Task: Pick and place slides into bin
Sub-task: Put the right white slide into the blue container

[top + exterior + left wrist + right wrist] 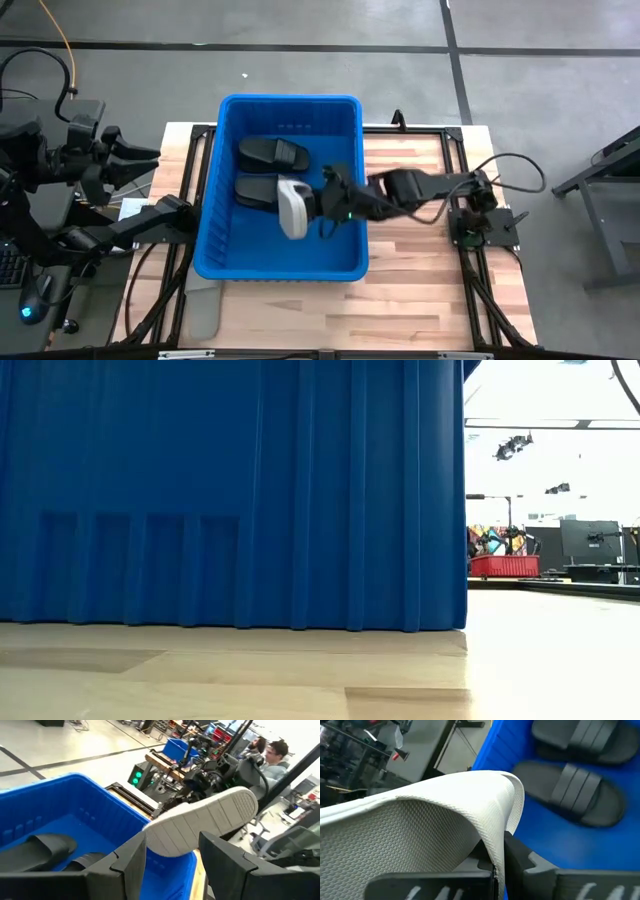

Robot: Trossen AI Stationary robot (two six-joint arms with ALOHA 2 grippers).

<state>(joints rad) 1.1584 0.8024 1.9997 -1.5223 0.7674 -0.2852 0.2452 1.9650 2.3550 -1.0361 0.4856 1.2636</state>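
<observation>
The blue bin (290, 260) stands mid-table; its wall fills the low view (230, 490). Two black slides (272, 153) (256, 190) lie on its floor, also seen in the right wrist view (580, 795). My right gripper (318, 203) reaches in over the bin's right wall, shut on a light grey slide (292, 206), whose ribbed sole shows in the left wrist view (205, 820). My left gripper (188, 214) is open and empty outside the bin's left wall. Another grey slide (203, 312) lies flat on the table at the near left. My right gripper pinches the grey slide's band strap at its edge (496, 851) between its two fingers, one on the strap's textured inner face and one outside. The fingers come from the table's right, slanting down. The slide is tipped on its side and lifted clear above the black slides.
The bin's walls (355, 180) stand below the held slide. Black frame rails run along the table's left (165, 290) and right (470, 280) sides. Bare wood lies right of the bin (420, 280). People and equipment show beyond the table (275, 755).
</observation>
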